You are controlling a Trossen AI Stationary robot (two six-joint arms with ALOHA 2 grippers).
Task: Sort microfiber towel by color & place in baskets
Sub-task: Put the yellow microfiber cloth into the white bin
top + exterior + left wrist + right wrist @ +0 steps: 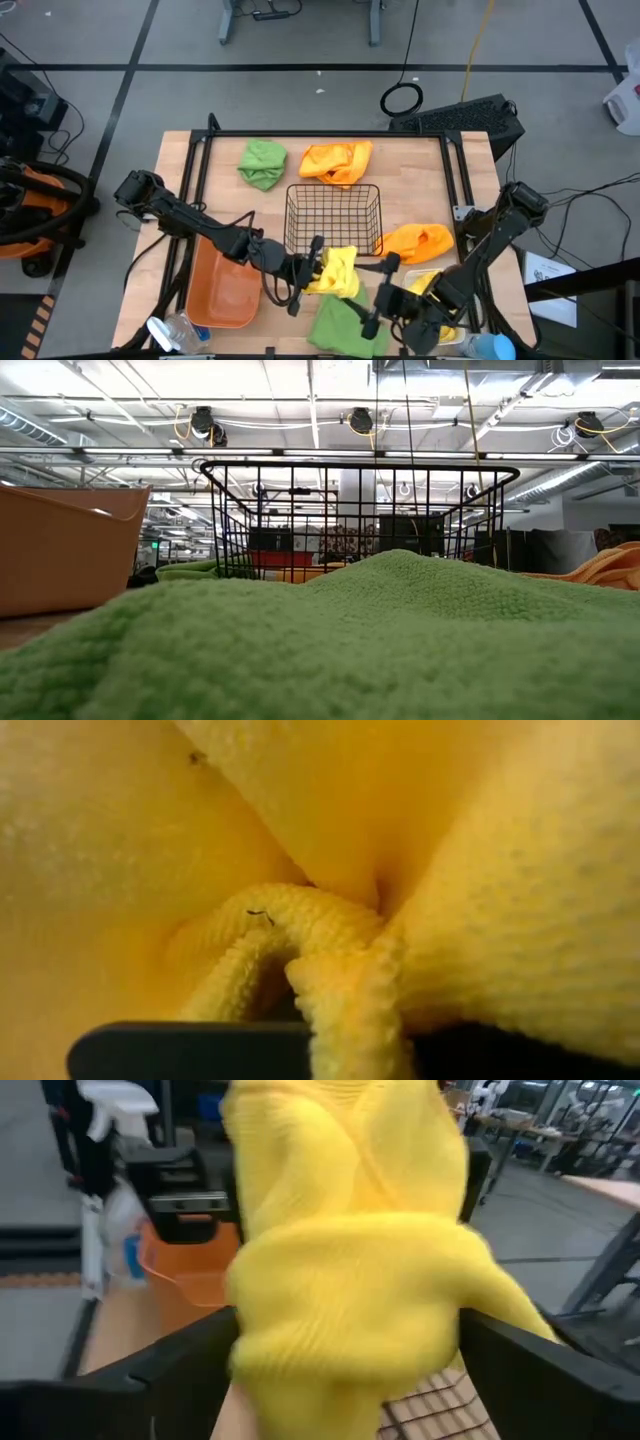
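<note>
The left pincer (308, 268) is clamped on a yellow towel (336, 271), held just off the 6 o'clock rim of the black wire basket (333, 215). In the left wrist view, bunched yellow pile (330, 950) fills the gap above the dark finger.

The right pincer (385, 300) stands at 5 o'clock from the basket. Its wrist view shows yellow cloth (350, 1250) between its fingers, so it appears to be closing on a yellow towel, possibly the same one. A further patch of yellow (425, 285) lies under the right arm.

Remaining towels on the table (180, 160):
- green towel (262, 163) at 11 o'clock
- orange towel (337, 160) at 12 o'clock
- orange towel (417, 242) at 4 o'clock
- green towel (345, 325) at 6 o'clock

The orange bin (222, 288) is at 8 o'clock.

Hazards:
- If both pincers hold one cloth, opposed motion may stretch it or pull it free.
- A trailing fold may snag on the basket wire and drag the basket.
- A low pass may drag the green towel beneath.
</note>
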